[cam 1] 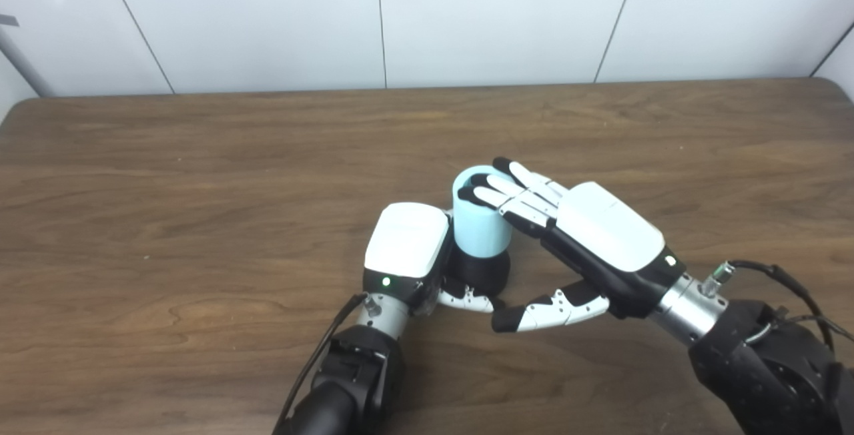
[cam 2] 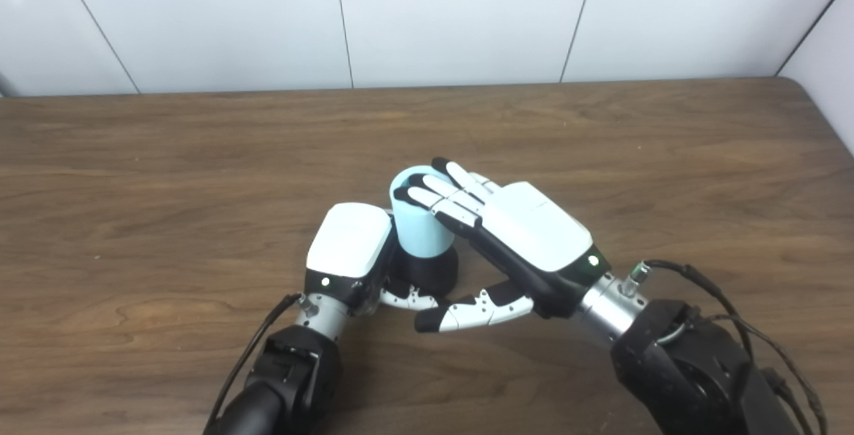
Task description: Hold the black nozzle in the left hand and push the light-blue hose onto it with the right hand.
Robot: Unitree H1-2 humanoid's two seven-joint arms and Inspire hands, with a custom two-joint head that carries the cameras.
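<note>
Your left hand (cam 1: 407, 248) clamps the black nozzle (cam 1: 482, 272) at worktop (cam 1: 200, 188) centre. Light blue hose (cam 1: 479, 221) sits on it at 12 o'clock. Right hand (cam 1: 587, 241), fingers spread, rests on top: press down.

Both head cameras look steeply down and forward over the wooden table (cam 1: 200, 175) toward the white panelled wall (cam 2: 454, 15), fairly close in. The right eye view sits slightly rightward (scene shifted left); both share nearly the whole tabletop.
</note>
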